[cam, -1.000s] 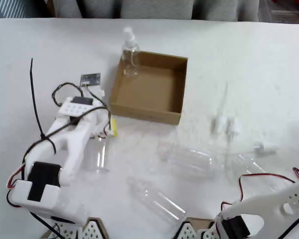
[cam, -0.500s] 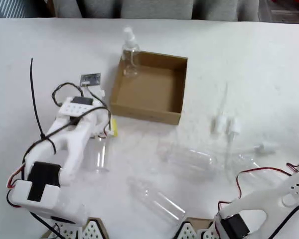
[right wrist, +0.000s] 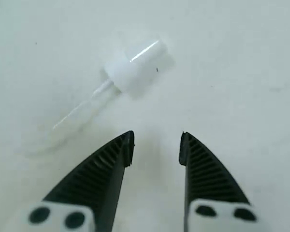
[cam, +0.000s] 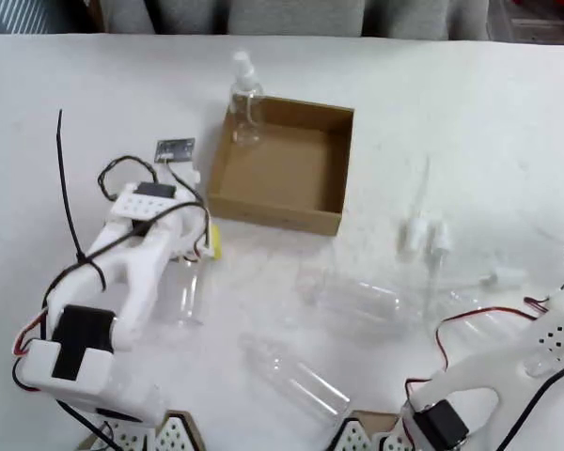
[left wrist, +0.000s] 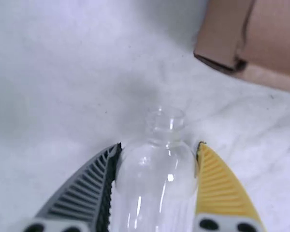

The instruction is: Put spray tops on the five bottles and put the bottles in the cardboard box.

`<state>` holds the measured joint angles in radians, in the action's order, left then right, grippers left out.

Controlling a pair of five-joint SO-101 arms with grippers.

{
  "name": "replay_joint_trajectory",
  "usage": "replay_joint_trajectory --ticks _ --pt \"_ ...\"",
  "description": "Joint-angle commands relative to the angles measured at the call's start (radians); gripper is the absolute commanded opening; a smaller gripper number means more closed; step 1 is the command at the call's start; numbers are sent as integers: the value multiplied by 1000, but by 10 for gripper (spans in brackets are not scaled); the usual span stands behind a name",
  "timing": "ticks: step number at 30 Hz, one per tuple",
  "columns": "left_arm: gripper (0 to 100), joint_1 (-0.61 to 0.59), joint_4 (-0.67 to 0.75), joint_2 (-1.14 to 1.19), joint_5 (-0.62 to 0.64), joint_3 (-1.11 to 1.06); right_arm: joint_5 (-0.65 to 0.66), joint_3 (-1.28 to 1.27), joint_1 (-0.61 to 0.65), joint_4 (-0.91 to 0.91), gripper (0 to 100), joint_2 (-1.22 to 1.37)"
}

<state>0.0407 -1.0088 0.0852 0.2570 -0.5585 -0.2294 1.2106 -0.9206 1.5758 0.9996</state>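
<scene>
White tabletop (cam: 470, 113) spreads under both arms, with grey chair backs (cam: 291, 14) past its far edge, beyond the cardboard box (cam: 273, 214). Near one corner of the box, the left pincer (left wrist: 158, 146) clamps a clear, uncapped bottle (left wrist: 157, 174) at its shoulders. Well away from the box, the right pincer (right wrist: 156, 140) stands open, with a loose spray top (right wrist: 137, 65) lying just ahead of its tips, untouched.
</scene>
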Motion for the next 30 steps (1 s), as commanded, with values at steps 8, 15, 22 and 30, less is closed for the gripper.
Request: replay_joint_trajectory --ticks 8,15,22,30 --pt "57 -13 -11 -8 -18 3 -364 44 8 -185 149 56" --pt "57 -12 -9 -7 -18 5 -405 57 8 -196 149 36" --pt "57 -12 9 -7 -18 2 -405 69 18 -245 149 35" --pt "57 -12 11 -7 -18 -6 -405 75 30 -331 220 105"
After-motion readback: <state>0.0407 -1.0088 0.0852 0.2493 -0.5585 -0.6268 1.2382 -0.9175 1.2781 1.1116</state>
